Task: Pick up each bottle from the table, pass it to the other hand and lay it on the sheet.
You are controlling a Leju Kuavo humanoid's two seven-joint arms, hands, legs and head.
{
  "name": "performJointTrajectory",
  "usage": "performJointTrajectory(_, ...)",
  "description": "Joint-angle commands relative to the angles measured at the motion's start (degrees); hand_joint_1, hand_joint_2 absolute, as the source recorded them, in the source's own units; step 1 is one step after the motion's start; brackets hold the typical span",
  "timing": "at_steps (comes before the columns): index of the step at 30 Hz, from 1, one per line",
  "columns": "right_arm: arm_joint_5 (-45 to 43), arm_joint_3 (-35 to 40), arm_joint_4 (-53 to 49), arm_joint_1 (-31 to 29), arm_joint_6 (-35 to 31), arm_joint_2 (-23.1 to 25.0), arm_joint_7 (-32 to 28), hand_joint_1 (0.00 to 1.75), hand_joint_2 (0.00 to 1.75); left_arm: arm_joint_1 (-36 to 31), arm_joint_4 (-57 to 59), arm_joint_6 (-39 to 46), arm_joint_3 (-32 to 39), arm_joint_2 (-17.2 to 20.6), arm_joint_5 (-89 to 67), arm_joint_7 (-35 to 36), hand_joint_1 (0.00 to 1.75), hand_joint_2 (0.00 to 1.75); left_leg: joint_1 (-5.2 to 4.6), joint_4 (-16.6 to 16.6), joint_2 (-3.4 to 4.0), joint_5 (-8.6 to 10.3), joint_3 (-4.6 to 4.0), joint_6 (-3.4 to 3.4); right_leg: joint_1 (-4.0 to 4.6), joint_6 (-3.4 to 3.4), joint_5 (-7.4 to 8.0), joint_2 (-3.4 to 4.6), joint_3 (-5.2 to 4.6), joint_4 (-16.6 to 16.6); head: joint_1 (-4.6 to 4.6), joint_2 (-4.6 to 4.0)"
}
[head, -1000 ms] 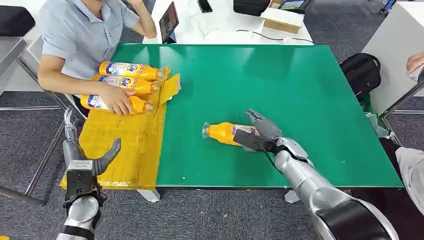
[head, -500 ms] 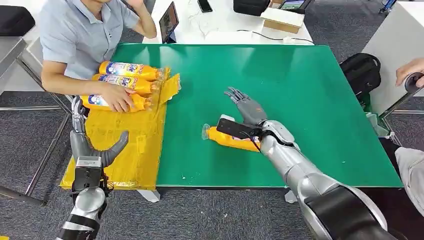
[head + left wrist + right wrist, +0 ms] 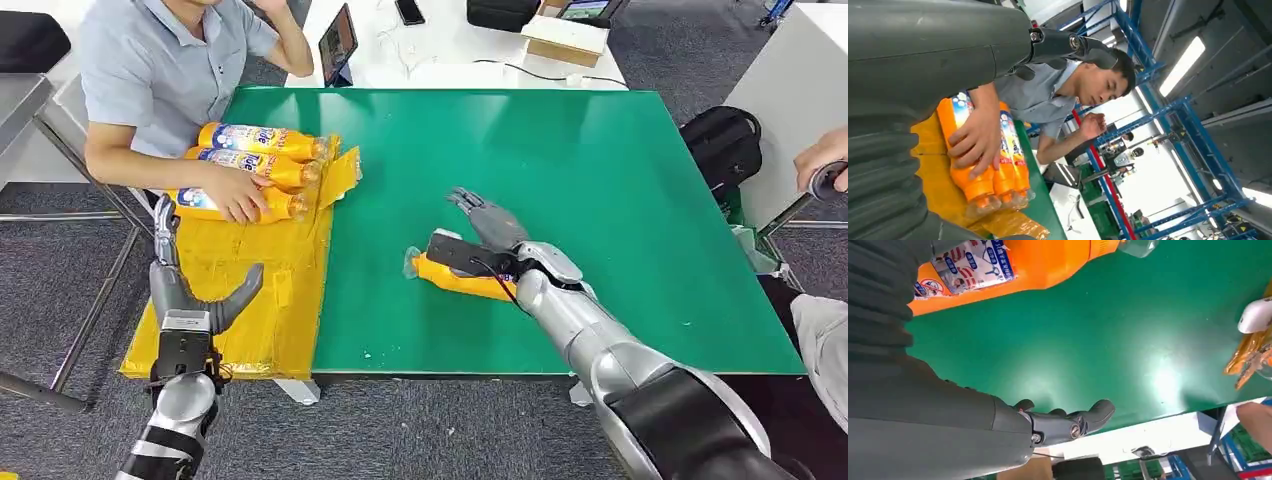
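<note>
One orange bottle (image 3: pixel 452 276) lies on its side on the green table (image 3: pixel 600 180), clear cap end toward the yellow sheet (image 3: pixel 250 300). My right hand (image 3: pixel 487 238) hovers over its labelled end with fingers spread toward the far side and the thumb across the bottle, gripping nothing. The right wrist view has the bottle (image 3: pixel 1038 260) beside the hand's dark fingers (image 3: pixel 1073 422), which are off it. My left hand (image 3: pixel 187 292) is raised open over the sheet's near left part. Three orange bottles (image 3: pixel 255 165) lie at the sheet's far end.
A seated person rests a hand (image 3: pixel 237 205) on the nearest of the three bottles (image 3: pixel 993 165); that hand (image 3: pixel 973 142) also appears in the left wrist view. A tablet (image 3: pixel 337 42) and a box (image 3: pixel 565 38) stand on the white table behind. A black bag (image 3: pixel 725 145) sits at the right.
My right hand lifted off the bottle's base end and swung over it toward the far side, fingers spreading, then sank slightly. My left hand moved slightly forward over the sheet.
</note>
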Motion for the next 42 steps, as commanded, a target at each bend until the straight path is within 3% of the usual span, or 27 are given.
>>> performJointTrajectory(1,0.04,2.03,4.9,-3.78,1.19,0.28,0.89,0.0,1.75,-2.53,3.78,-0.03,-1.02,0.01,0.13,0.01,0.0,1.75,0.07,0.04,0.07,-0.03,0.06,-0.08,0.08,-0.13,-0.01,-0.02,0.08,0.0,0.0,0.0)
performJointTrajectory(2,0.17,3.12,5.51,-3.93,6.72,-0.3,4.55,0.0,1.75,-2.48,4.03,0.13,-1.12,0.19,-0.42,0.16,0.0,1.75,0.1,0.08,0.09,-0.06,0.08,-0.1,0.12,-0.18,-0.03,-0.02,0.11,0.02,0.0,0.0)
performJointTrajectory(4,-1.56,2.39,6.18,-3.26,11.03,-0.9,6.29,0.0,1.75,-2.79,4.9,-0.02,-1.42,0.5,-0.6,0.04,0.0,1.75,0.09,0.06,0.05,-0.04,0.09,-0.11,0.11,-0.17,-0.03,-0.06,0.13,0.02,0.0,0.0)
performJointTrajectory(11,-5.12,1.82,7.15,-2.34,22.42,-1.9,8.16,0.0,1.75,-5.03,7.23,0.42,-2.7,1.41,-2.41,0.63,0.0,1.75,0.07,0.01,-0.08,0.0,0.08,-0.08,0.08,-0.12,-0.02,-0.15,0.13,-0.04,0.0,0.0)
performJointTrajectory(14,-0.6,7.09,7.08,-3.92,22.23,-3.29,10.5,0.0,1.75,-5.86,6.34,0.47,-3.36,1.45,-3.72,1.68,0.0,1.75,0.1,0.06,-0.07,-0.01,0.06,-0.1,0.12,-0.16,-0.04,-0.18,0.13,-0.01,0.0,0.0)
performJointTrajectory(19,-1.72,8.2,6.71,-4.77,28.79,-6.96,11.2,0.0,1.75,-7.56,5.67,-1.09,-4.0,1.16,-5.32,4.23,0.0,1.75,0.07,0.11,-0.13,0.0,-0.02,-0.07,0.08,-0.12,-0.04,-0.21,0.05,0.03,0.0,0.0)
performJointTrajectory(28,4.13,17.28,4.57,-5.88,22.16,-11.16,13.25,0.0,1.75,-5.5,1.8,-3.39,-2.26,0.56,-6.86,6.84,0.0,1.75,0.03,0.1,-0.02,-0.02,0.0,-0.07,0.04,-0.11,-0.02,-0.09,0.05,0.02,0.0,0.0)
performJointTrajectory(37,3.75,22.44,2.95,-6.81,24.86,-15.89,13.02,0.0,1.75,-3.8,0.8,-4.94,-0.82,0.06,-7.18,7.23,0.0,1.75,-0.03,0.08,-0.04,-0.01,-0.03,-0.04,-0.01,-0.07,0.0,-0.09,0.03,0.02,0.0,0.0)
performJointTrajectory(38,2.71,22.37,3.09,-6.52,25.47,-15.89,12.71,0.05,1.75,-3.93,1.17,-4.92,-0.82,0.0,-7.18,7.21,0.0,1.75,0.0,0.11,-0.01,-0.03,0.0,-0.06,0.02,-0.11,-0.01,-0.08,0.07,0.02,0.0,0.0)
performJointTrajectory(39,2.64,22.91,3.14,-6.3,25.86,-16.04,12.62,1.47,1.75,-4.13,1.67,-5.28,-0.9,-0.02,-6.93,7.16,0.0,1.75,-0.03,0.07,-0.01,0.0,-0.02,-0.04,-0.02,-0.07,0.01,-0.05,0.03,0.01,0.0,0.0)
performJointTrajectory(40,2.67,23.25,3.15,-5.88,25.86,-16.17,12.43,1.57,1.75,-4.22,1.98,-5.34,-0.91,-0.09,-6.86,7.15,0.0,1.75,0.03,0.11,0.06,-0.05,0.05,-0.08,0.05,-0.13,0.0,-0.03,0.12,-0.01,0.0,0.0)
performJointTrajectory(42,2.68,23.32,3.16,-5.59,25.66,-16.12,12.44,1.57,1.75,-4.26,2.06,-5.35,-0.93,-0.13,-6.86,7.15,0.0,1.75,0.02,0.08,0.06,-0.04,0.06,-0.09,0.05,-0.14,0.0,-0.03,0.13,-0.01,-0.02,0.0)
